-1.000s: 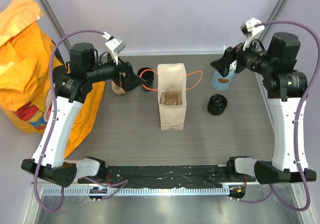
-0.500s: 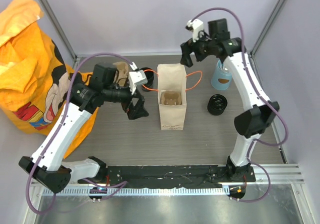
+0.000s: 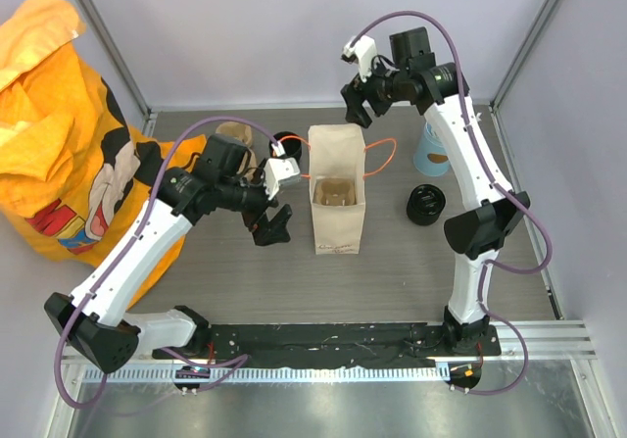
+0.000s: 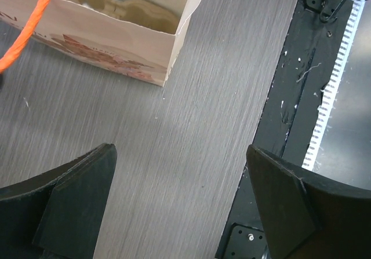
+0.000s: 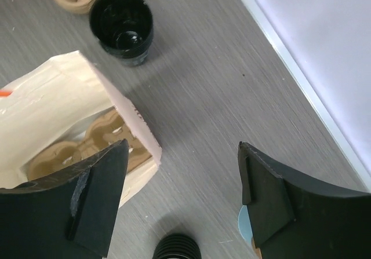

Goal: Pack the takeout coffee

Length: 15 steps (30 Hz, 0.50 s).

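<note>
A stack of black lids stands on the worktop (image 3: 392,262), just right of the open paper bag (image 3: 338,227), which holds a pulp cup carrier (image 3: 335,191). The left hand (image 3: 274,224) and right hand (image 3: 357,105) both hover released and empty.

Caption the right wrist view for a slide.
Open right gripper hovers near paper bag holding a pulp carrier, black cup beyond.

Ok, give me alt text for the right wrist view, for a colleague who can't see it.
The open right gripper hovers over the grey table beside an open paper bag holding a brown pulp carrier. A black cup stands beyond the bag, and a stack of black lids shows at the bottom edge.
</note>
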### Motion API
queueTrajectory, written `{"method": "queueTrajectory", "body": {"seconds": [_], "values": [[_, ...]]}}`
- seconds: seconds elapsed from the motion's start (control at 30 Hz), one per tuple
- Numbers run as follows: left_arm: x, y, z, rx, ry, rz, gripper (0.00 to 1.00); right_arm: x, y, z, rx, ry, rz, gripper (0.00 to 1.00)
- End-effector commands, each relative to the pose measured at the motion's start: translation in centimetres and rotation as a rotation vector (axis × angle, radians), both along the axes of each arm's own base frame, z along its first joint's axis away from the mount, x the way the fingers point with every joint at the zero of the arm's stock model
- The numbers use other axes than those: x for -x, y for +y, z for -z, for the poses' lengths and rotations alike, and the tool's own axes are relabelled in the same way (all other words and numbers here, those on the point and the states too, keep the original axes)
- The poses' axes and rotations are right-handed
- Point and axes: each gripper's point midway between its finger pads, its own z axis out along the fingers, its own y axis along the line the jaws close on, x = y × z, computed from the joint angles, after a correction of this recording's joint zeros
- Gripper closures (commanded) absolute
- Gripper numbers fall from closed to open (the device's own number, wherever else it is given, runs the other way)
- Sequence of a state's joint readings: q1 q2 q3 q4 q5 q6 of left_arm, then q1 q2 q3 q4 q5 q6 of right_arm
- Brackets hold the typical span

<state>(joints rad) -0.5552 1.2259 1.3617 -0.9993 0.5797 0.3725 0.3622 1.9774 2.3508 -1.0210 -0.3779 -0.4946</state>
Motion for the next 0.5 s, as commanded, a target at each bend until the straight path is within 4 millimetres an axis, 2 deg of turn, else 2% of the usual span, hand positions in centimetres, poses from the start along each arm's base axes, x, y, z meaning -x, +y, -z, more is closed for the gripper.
{"method": "queueTrajectory", "body": {"seconds": [0.0,0.17,0.3,0.47], "values": [[-0.1,0.0,0.1,-0.003,-0.025,0.010,0.00,1.6,1.3,-0.5,0.034,-0.040,-0.144,0.20],[-0.1,0.1,0.2,-0.010,-0.024,0.009,0.00,2.6,2.4,1.0,0.060,-0.033,-0.239,0.26],[-0.1,0.1,0.4,-0.012,-0.016,0.004,0.00,2.0,3.1,2.1,0.081,-0.030,-0.252,0.34],[-0.2,0.1,0.7,-0.021,-0.013,0.003,0.00,1.4,4.0,2.7,0.086,-0.040,-0.269,0.38]]}}
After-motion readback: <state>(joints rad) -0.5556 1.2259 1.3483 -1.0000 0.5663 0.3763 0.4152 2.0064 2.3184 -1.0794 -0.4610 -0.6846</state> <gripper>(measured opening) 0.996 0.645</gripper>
